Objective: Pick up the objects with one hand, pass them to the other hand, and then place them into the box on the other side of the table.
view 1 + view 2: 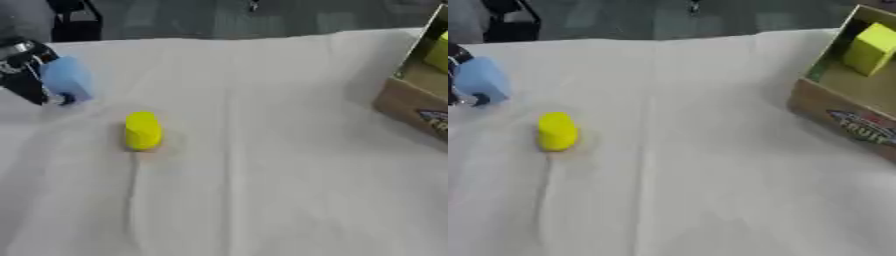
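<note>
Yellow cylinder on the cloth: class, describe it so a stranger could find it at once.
Start at the white cloth and look left of centre. The yellow cylinder lies there alone, nearer than the blue object in the left hand. The box's yellow block is square-edged.

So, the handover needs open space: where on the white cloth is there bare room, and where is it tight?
The widest bare stretch lies between the yellow cylinder and the brown cardboard box, and all along the near edge of the white tablecloth. It is tight at the far left, where the left hand holds a light blue block close to the cylinder.
</note>
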Available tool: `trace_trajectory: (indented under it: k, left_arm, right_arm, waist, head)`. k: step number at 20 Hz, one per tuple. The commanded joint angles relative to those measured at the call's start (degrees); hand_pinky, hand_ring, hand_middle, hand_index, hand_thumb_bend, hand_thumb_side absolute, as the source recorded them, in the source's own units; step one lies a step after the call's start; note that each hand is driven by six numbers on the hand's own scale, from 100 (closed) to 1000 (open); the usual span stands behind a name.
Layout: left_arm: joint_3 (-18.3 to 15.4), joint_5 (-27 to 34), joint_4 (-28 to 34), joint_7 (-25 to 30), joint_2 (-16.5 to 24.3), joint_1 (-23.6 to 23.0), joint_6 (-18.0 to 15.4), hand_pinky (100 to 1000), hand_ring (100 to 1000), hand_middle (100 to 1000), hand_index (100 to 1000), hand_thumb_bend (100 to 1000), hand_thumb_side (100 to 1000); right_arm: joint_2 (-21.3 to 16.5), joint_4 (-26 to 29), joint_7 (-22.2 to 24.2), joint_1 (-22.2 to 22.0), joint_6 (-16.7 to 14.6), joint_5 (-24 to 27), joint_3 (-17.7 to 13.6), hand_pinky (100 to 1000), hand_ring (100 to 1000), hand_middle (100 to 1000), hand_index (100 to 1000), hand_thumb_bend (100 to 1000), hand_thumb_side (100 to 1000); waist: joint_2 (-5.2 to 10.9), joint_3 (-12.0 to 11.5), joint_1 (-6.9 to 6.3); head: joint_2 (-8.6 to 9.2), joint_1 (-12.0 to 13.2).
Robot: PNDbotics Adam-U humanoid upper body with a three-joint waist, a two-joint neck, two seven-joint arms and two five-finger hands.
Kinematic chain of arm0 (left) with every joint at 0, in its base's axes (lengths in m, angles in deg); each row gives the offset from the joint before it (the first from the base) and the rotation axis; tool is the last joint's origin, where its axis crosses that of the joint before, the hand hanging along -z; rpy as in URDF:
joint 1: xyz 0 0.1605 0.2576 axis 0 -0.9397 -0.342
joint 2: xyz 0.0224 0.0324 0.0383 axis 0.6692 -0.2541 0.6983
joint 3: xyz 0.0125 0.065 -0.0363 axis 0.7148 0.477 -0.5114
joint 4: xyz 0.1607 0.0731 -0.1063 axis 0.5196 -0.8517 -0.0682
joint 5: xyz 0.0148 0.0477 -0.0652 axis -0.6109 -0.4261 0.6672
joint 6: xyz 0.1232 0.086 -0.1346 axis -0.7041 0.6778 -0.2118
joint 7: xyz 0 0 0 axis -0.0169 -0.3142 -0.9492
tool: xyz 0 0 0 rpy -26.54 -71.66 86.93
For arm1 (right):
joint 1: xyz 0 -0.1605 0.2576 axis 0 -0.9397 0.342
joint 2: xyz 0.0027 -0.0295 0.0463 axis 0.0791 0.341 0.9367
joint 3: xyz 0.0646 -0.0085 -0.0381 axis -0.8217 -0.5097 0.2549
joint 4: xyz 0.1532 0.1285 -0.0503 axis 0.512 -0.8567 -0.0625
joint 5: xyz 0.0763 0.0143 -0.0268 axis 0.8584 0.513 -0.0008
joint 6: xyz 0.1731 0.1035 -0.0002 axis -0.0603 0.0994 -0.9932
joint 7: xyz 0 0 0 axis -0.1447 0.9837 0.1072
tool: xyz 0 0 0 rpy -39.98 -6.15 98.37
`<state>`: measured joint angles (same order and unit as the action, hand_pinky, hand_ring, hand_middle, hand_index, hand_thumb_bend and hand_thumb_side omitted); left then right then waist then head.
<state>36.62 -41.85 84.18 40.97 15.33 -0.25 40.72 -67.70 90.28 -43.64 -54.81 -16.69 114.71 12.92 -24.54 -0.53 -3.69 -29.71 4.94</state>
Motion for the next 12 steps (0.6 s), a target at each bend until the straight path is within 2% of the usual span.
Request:
trace_trajectory:
  k: [1,4,12]
  left_arm:
    - [-0.14,5.06,6.46,-2.6,3.99,-1.88,0.21,632,550,450,598,165,100]
    - [-0.51,8.62,10.48,-5.33,4.14,-4.57,0.66,621,540,439,594,136,100]
    - [-0.7,16.91,21.69,-16.95,1.93,-11.23,0.58,612,526,425,591,100,100]
  right_arm:
    - [-1.2,2.67,1.56,0.12,-0.24,0.4,-0.02,1000,902,866,799,100,437]
    - [-0.93,4.32,2.87,-0.32,-0.41,0.43,0.49,1000,906,869,805,100,443]
    - [0.5,9.32,8.3,0.17,-1.38,0.2,3.75,1000,926,888,821,100,446]
  waist:
    - [8.18,-0.21,0.22]
    - [8.62,-0.35,0.33]
    - [9.43,-1.0,0.74]
  head:
    - [-0.42,-0.64]
    - [-0.58,-1.21]
    - [-1.18,-2.91]
